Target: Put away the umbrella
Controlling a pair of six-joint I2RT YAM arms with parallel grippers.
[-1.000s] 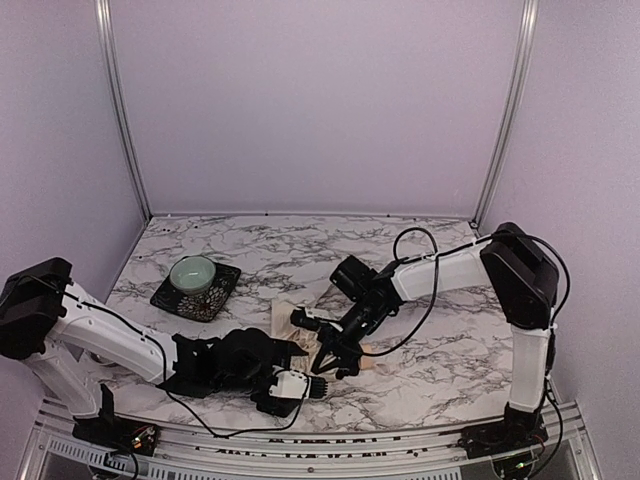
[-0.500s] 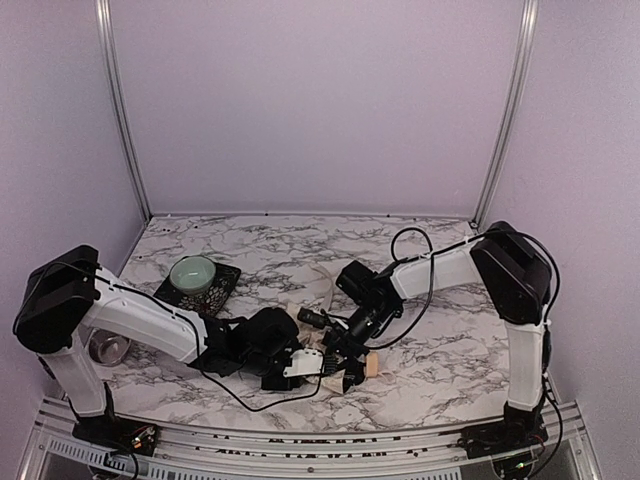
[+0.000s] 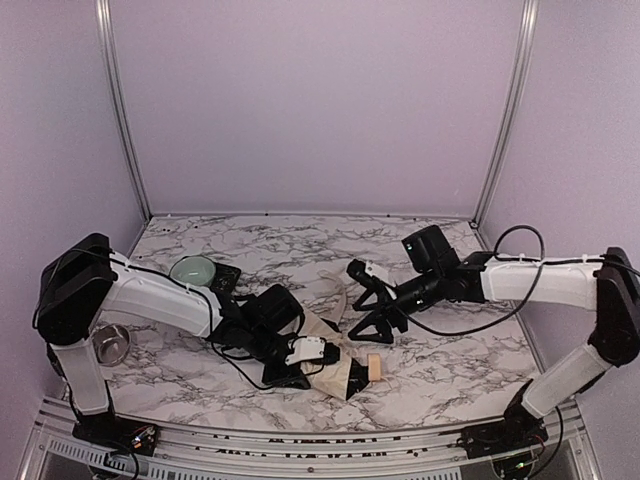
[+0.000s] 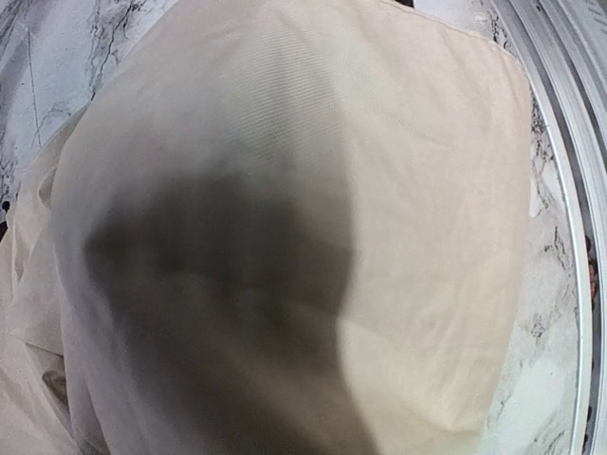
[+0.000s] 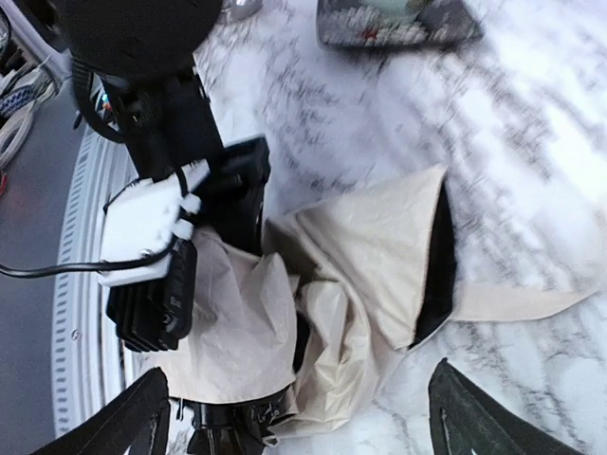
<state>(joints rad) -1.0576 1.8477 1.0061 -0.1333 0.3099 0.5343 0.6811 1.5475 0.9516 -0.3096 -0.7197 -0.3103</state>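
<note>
The umbrella (image 3: pixel 335 350) lies crumpled on the marble near the front edge, cream fabric outward, with its tan handle (image 3: pixel 373 367) at the right end. In the right wrist view the umbrella (image 5: pixel 370 246) shows a strip of black lining (image 5: pixel 438 265). My left gripper (image 3: pixel 305 357) is pushed into the fabric. Cream cloth (image 4: pixel 285 142) fills the left wrist view and hides the fingers, so I cannot see how the jaws stand. My right gripper (image 3: pixel 368 303) hovers just behind and right of the umbrella, open and empty. Its dark fingertips (image 5: pixel 142 417) stand wide apart.
A pale green bowl (image 3: pixel 192 271) sits on a dark patterned tray (image 3: pixel 225 280) at the back left. A metal cup (image 3: pixel 110 343) stands by the left arm's base. The front rail (image 3: pixel 300 445) runs close to the umbrella.
My right gripper let go of the umbrella, opened wide and drew back to the right. The left gripper moved down into the fabric while narrowing, and the umbrella stayed roughly in place.
</note>
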